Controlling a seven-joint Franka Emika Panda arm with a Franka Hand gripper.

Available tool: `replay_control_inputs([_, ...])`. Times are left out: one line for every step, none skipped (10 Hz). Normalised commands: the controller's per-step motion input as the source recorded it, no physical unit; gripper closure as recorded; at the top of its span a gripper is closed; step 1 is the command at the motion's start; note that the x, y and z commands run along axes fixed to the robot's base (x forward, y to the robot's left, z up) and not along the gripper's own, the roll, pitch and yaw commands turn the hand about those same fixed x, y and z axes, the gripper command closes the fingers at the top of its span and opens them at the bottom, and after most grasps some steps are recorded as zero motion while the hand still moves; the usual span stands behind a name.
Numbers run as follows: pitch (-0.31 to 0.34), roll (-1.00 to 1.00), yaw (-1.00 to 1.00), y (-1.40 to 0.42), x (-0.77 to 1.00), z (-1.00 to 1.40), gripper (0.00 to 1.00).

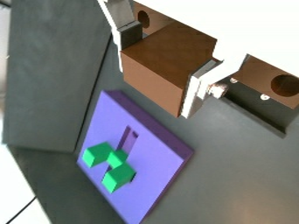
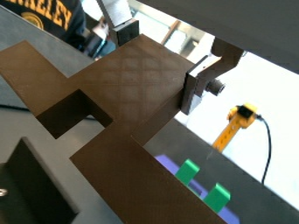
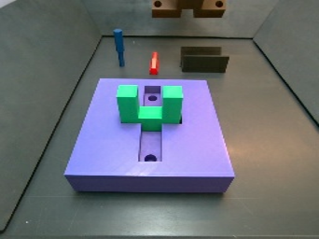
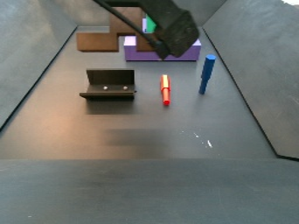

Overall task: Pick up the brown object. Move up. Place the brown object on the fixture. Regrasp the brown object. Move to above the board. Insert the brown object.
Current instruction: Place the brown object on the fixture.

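Note:
My gripper [image 1: 160, 63] is shut on the brown object [image 1: 163, 61], a brown block with a round hole near each end, gripped across its middle; in both wrist views a finger presses each side [image 2: 131, 83]. In a side view the brown object [image 3: 166, 9] hangs high above the far end of the floor, over the fixture [image 3: 204, 60]. From the opposite side the dark arm [image 4: 170, 31] reaches down from above, and the fixture [image 4: 108, 85] stands empty on the floor. The purple board [image 3: 187, 140] lies flat with its central groove [image 3: 151, 145] showing.
A green U-shaped block [image 3: 149, 103] sits on the board's far half. A blue peg [image 3: 119, 45] stands upright and a red peg [image 3: 155, 63] lies beyond the board, left of the fixture. Grey walls [image 1: 59, 79] enclose the floor.

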Motion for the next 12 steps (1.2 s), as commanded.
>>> replay_control_inputs([0.0,0.51,-0.37,0.0,0.71,-0.25,1.0])
replay_control_inputs([0.037,0.29,-0.25,-0.03,0.83,-0.41,1.0])
replay_control_inputs([0.0,0.17,-0.25,-0.14,0.83,-0.41,1.0])
replay_control_inputs([0.0,0.12,-0.26,-0.2,0.81,-0.41,1.0])
replay_control_inputs([0.0,0.07,-0.25,-0.2,0.79,-0.41,1.0])
replay_control_inputs([0.0,0.03,-0.16,-0.07,0.71,-0.41,1.0])
replay_control_inputs([0.0,0.22,0.0,-0.16,0.77,-0.45,1.0])
replay_control_inputs([-0.006,0.2,0.0,-0.13,0.76,-0.47,1.0])
replay_control_inputs([-0.069,0.19,0.12,-0.17,0.73,-0.51,1.0])
replay_control_inputs([-0.049,0.11,0.19,-0.18,0.78,-0.47,1.0])
replay_control_inputs([-0.009,0.26,0.33,-0.11,0.57,-0.45,1.0])
replay_control_inputs([0.0,0.1,0.41,0.0,0.46,-0.33,1.0])
